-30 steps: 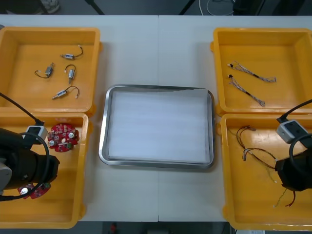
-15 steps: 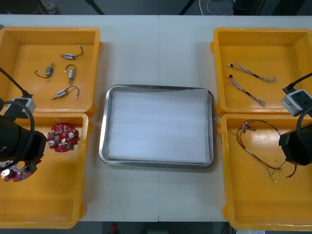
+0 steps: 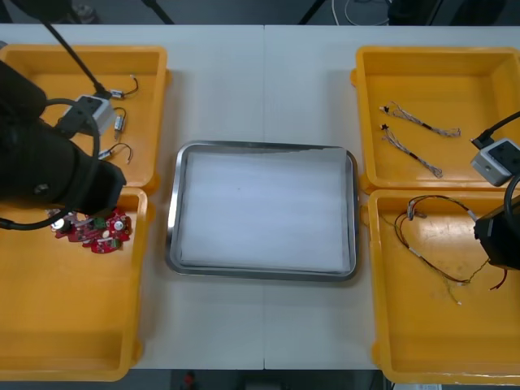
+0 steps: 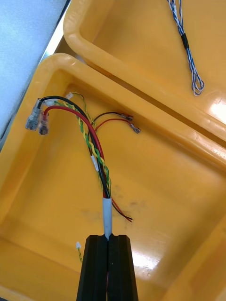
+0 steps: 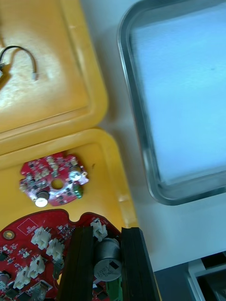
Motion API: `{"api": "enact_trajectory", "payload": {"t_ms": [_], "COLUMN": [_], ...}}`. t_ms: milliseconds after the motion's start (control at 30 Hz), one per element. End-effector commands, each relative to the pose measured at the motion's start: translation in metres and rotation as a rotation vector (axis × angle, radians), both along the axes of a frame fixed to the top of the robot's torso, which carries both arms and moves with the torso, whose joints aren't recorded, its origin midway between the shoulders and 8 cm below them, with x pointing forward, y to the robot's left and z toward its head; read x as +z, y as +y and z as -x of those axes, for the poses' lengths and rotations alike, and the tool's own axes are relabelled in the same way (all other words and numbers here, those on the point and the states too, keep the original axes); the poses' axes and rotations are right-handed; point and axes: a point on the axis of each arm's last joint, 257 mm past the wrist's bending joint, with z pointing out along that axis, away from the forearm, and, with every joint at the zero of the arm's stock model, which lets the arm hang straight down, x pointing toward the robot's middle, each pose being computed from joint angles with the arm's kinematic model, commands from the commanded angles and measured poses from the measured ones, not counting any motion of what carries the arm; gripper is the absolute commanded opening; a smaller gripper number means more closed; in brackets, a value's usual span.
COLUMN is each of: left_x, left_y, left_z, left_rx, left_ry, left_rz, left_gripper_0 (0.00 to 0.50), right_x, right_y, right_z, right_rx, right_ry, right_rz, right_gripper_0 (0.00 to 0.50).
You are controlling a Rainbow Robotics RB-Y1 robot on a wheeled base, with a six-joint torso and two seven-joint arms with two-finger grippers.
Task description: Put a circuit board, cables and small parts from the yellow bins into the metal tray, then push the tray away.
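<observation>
The left gripper (image 5: 108, 263) is clamping a circuit board (image 5: 42, 249), its fingers held apart by a raised component between them; that looks a surer purchase than the thin edge would be; in the front view this arm is reaching in from the left edge, its wrist angling down over the far wall of the lower-left bin (image 3: 73, 341); it is holding the board well above a second circuit board (image 3: 112, 231) lying in that bin; the right gripper (image 4: 108, 263), at the right edge of the front view, is pinching the red and yellow cable (image 4: 96, 150) by its white sleeve, fingers closed together on it, so the loose ends are fanning out over the lower-right bin (image 3: 422, 349); the metal tray (image 3: 172, 211) is sitting at centre, white inside, holding nothing yet; further up, small metal parts (image 3: 119, 122) and twisted blue and white cables (image 3: 414, 154) are lying in the upper bins
</observation>
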Motion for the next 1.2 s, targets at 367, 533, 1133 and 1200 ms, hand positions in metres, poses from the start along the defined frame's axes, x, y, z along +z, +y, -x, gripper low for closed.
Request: {"api": "enact_trajectory", "payload": {"t_ms": [367, 533, 1133, 1200], "left_x": [-0.019, -0.041, -0.108, -0.111], "left_y": [-0.113, -0.139, -0.172, -0.172], "left_z": [-0.021, -0.031, -0.061, -0.063], "left_rx": [0.016, 0.019, 0.068, 0.068], "left_ry": [0.057, 0.068, 0.108, 0.095], "left_rz": [0.087, 0.104, 0.172, 0.162], "left_gripper_0": [0.0, 0.0, 0.0, 0.0], "right_x": [0.025, 0.026, 0.027, 0.028], "right_y": [0.0, -0.004, -0.006, -0.006], "right_z": [-0.006, -0.006, -0.007, -0.008], "right_rx": [0.071, 0.071, 0.074, 0.074], "right_ry": [-0.059, -0.061, -0.067, -0.068], "right_rz": [0.06, 0.075, 0.089, 0.09], "right_gripper_0": [0.0, 0.0, 0.0, 0.0]}}
